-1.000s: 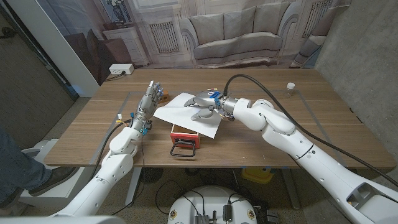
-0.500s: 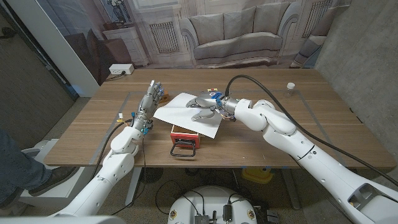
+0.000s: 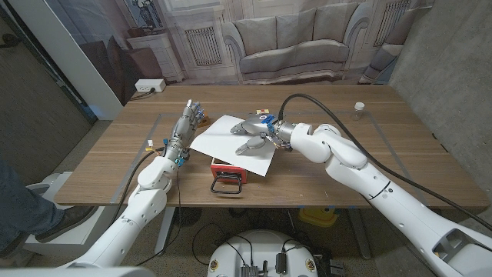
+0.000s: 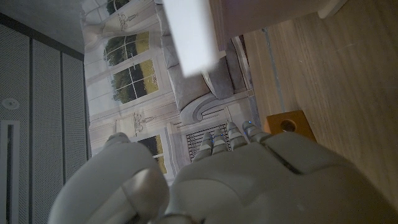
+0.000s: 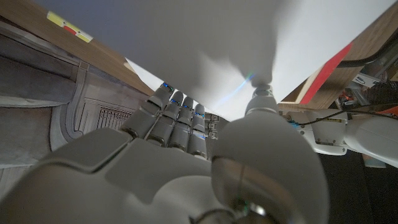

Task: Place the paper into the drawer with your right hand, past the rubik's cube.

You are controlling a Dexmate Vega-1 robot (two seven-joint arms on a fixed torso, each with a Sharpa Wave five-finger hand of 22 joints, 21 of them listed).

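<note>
A white sheet of paper [image 3: 231, 142] lies on top of the red drawer, with my right hand [image 3: 254, 135] resting on it at its far right side. In the right wrist view the thumb [image 5: 263, 98] touches the paper [image 5: 249, 43] from above. The sheet's near edge covers most of the small red drawer [image 3: 228, 172] with a black handle. The rubik's cube [image 3: 266, 117] peeks out just behind my right hand. My left hand [image 3: 184, 123] stands upright left of the paper, fingers apart and holding nothing.
A small orange wooden block [image 3: 203, 117] sits by my left hand's fingers, also seen in the left wrist view [image 4: 286, 123]. A small clear bottle [image 3: 358, 109] stands at the far right of the table. Bare wood [image 3: 369, 146] lies to the right.
My right hand has drawn the paper slightly toward the near edge, so it now hides the drawer's inside. The left hand has stayed put.
</note>
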